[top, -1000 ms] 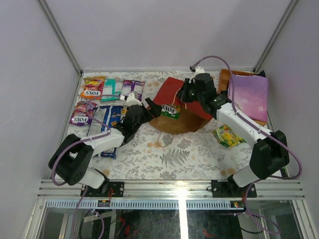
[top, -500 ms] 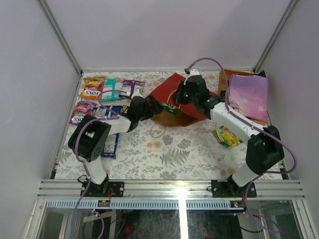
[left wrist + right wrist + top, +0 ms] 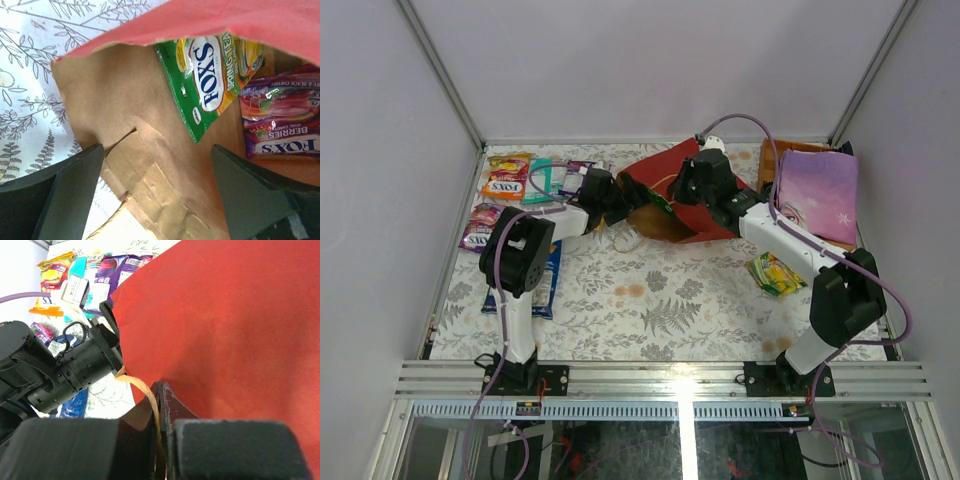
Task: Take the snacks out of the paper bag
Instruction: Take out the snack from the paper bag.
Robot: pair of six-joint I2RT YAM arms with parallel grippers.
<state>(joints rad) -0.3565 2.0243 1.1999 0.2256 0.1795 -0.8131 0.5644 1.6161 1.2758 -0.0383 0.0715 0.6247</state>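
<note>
While the paper bag [image 3: 658, 175] lies on its side at the back of the desk [image 3: 650, 300], mouth turned leftward, it is pinched by its thin loop handle [image 3: 142, 387] in the clenched right gripper [image 3: 161, 390], and so the mouth is held up. The left gripper [image 3: 156, 150] is presented at that mouth, jaws spread wide and grasping nothing. Just ahead of it, 1 green FOX'S packet [image 3: 210, 75] is seen inside on the brown paper, and 1 purple berries packet [image 3: 280, 125] is lodged deeper. Several snacks [image 3: 510, 175] are already laid out at the desk's left rear. The step in hand is judged to be the reach for the green packet. Next, the jaws need to be eased further in, set astride the packet's lower corner and closed, without the bag's wall being caught.
</note>
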